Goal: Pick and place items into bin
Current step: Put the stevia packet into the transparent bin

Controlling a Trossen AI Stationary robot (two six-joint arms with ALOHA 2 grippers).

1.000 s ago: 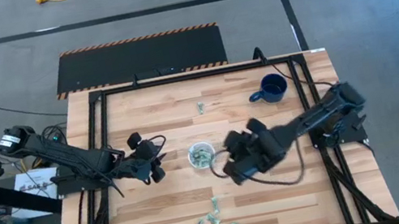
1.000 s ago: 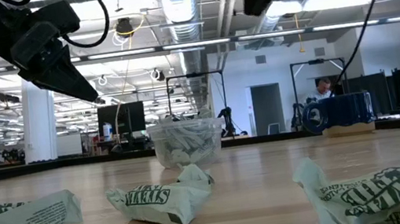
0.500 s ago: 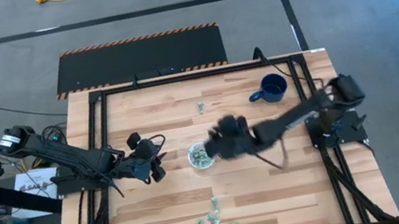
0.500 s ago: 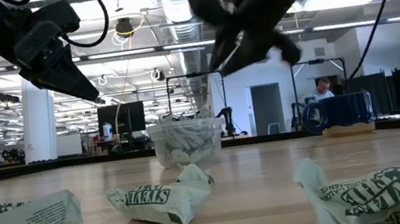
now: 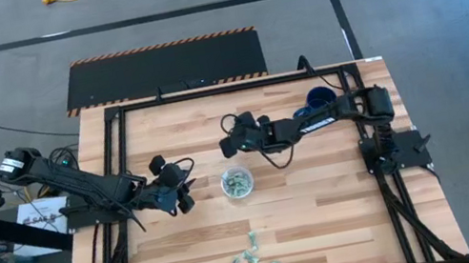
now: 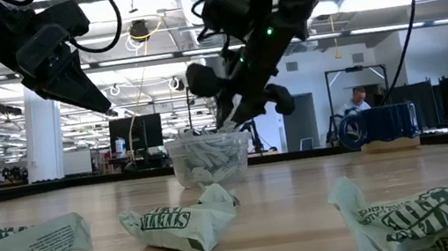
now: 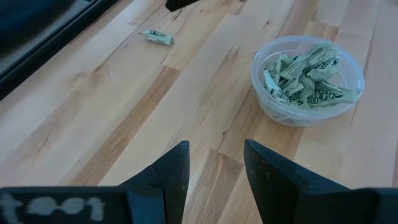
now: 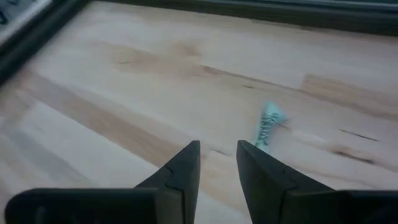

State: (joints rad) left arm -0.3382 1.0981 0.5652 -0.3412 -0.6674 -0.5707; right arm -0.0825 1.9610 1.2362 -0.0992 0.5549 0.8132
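Our right gripper (image 5: 229, 145) hangs above the wood with its fingers (image 8: 186, 171) parted by a narrow gap and nothing between them. Just ahead of those fingertips lies one lone wrapper (image 8: 268, 130) flat on the table (image 5: 328, 221), with bare boards all around it; in the high view that same wrapper (image 5: 236, 126) is hidden beneath the gripper. Beside the gripper, toward the near edge, stands the clear plastic cup (image 5: 237, 183), already holding a heap of green-and-white wrappers (image 7: 306, 76). In the low view the right gripper (image 6: 225, 118) shows just above the cup's rim (image 6: 206, 141).

Our left gripper (image 5: 186, 195) waits beside the cup on its left, fingers (image 7: 168, 177) spread and empty, the cup (image 7: 307, 81) ahead of them with open wood between.

Farther out, a dark blue mug (image 5: 319, 103) stands by the right arm, near the far right corner. A cluster of loose wrappers (image 5: 253, 254) lies near the front edge, well apart from both grippers. Black frame rails (image 5: 111, 144) border the table's sides and far edge.
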